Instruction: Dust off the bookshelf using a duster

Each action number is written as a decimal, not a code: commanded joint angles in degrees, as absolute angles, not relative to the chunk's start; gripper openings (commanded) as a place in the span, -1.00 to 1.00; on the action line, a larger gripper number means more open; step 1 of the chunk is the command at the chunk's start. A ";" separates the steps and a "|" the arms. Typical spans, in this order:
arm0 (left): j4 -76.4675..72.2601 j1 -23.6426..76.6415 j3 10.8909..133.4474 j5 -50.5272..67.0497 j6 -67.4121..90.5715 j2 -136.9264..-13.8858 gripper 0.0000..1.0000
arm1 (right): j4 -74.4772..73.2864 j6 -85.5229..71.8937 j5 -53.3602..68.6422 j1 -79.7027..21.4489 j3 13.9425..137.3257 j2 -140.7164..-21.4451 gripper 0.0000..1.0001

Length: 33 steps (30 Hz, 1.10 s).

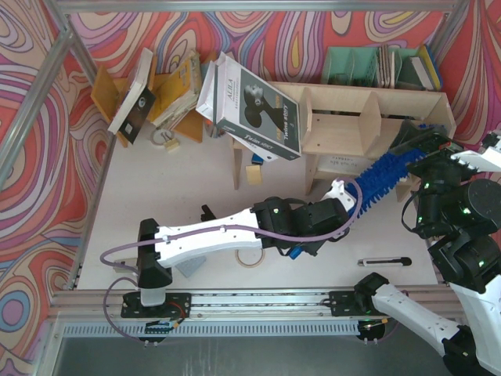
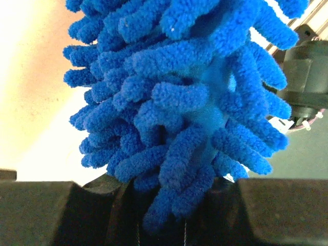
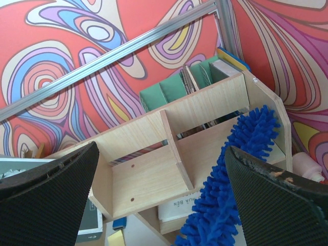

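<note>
The bright-blue fluffy duster (image 1: 383, 176) slants up to the right, its tip against the right compartment of the pale plywood bookshelf (image 1: 344, 117). My left gripper (image 1: 344, 202) is shut on the duster's lower end. In the left wrist view the blue fluff (image 2: 179, 97) fills the frame above my left gripper (image 2: 174, 205). My right gripper (image 1: 423, 147) is open and empty beside the shelf's right end. In the right wrist view my right gripper (image 3: 161, 154) frames the bookshelf (image 3: 148, 174), and the duster (image 3: 230, 189) lies along its right compartment.
A large black-and-white book (image 1: 254, 106) leans on the shelf's left end. An orange-yellow book rack (image 1: 149, 94) stands at the back left and a teal organiser (image 1: 376, 66) behind the shelf. A tape roll (image 1: 250, 258) and a pen (image 1: 383, 262) lie near the front.
</note>
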State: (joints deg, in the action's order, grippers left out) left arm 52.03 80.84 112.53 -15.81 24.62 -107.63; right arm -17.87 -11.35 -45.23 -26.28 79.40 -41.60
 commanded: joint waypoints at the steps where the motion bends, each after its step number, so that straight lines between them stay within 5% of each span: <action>1: 51.74 80.89 110.09 -16.85 24.65 -105.27 -1.00 | -16.64 -11.11 -46.45 -26.32 79.28 -41.05 0.98; 22: 58.33 77.07 135.35 -21.29 27.89 -121.53 -1.00 | -16.86 -11.23 -46.75 -26.36 78.57 -40.78 0.98; 33: 55.86 77.05 122.00 -24.85 32.34 -112.64 -1.00 | -15.16 -10.19 -47.04 -26.32 77.13 -40.76 0.97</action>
